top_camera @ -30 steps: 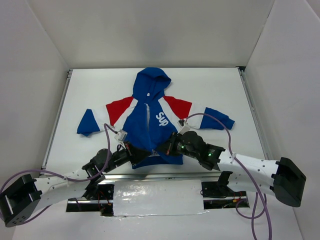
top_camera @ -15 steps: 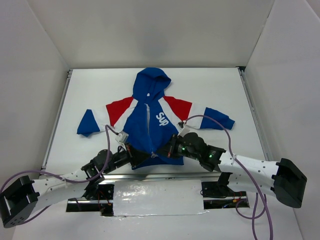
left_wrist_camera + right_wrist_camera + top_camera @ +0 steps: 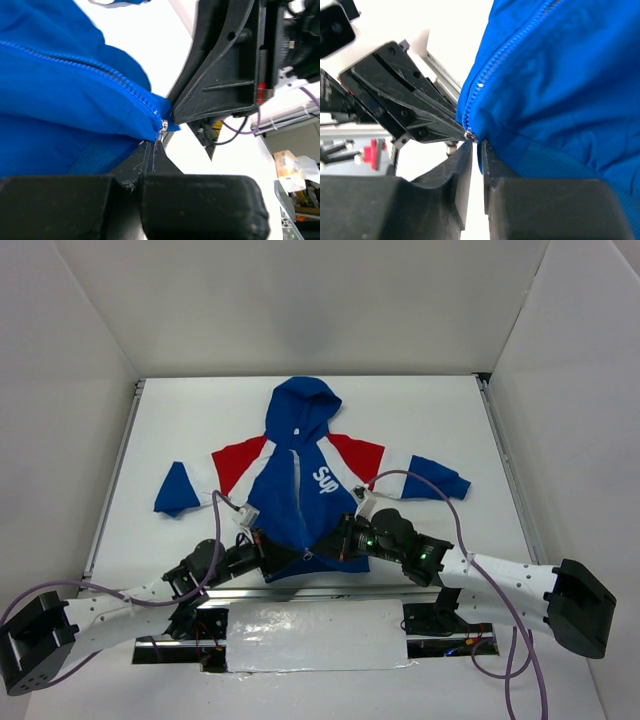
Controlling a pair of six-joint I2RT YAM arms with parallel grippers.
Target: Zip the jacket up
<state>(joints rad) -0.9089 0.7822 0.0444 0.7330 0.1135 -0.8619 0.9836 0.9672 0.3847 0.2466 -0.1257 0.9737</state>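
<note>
The blue jacket (image 3: 300, 490) with red shoulders lies flat mid-table, hood pointing away, its zipper (image 3: 115, 77) running to a metal end (image 3: 161, 126) at the hem. My left gripper (image 3: 297, 557) is shut, its tips (image 3: 152, 145) pinching the hem right at that zipper end. From the other side, my right gripper (image 3: 322, 548) meets the same spot. Its jaws (image 3: 481, 147) stand slightly apart with light showing between them, and blue hem fabric (image 3: 560, 90) rests against the tips. The two grippers almost touch.
A metal rail (image 3: 300, 592) and a foil-covered plate (image 3: 315, 635) run along the near edge between the arm bases. A purple cable (image 3: 420, 475) loops over the jacket's right sleeve. White walls enclose the white table (image 3: 450, 420) on three sides.
The right jaws, shut before, have parted a little. Both grippers and the jacket's hem have shifted slightly toward the near edge.
</note>
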